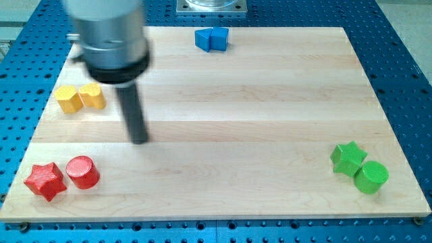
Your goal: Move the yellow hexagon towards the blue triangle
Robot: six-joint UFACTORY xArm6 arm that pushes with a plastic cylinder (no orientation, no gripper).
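Legible text, labels, brands, numbers, signs: none recorded. No marking is carried by the wooden board (229, 135), the blue perforated table (405, 81), the dark rod (133, 115) or its grey housing (111, 34). The coloured blocks are plain on every visible face. The metal plate (212, 6) at the view's top is cut off by the frame; nothing can be read on it.

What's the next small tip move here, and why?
Probably slide my tip toward the view's left and top, to get just left of the yellow blocks. It sits to their lower right, apart from them, while the blue blocks lie toward the view's top right.
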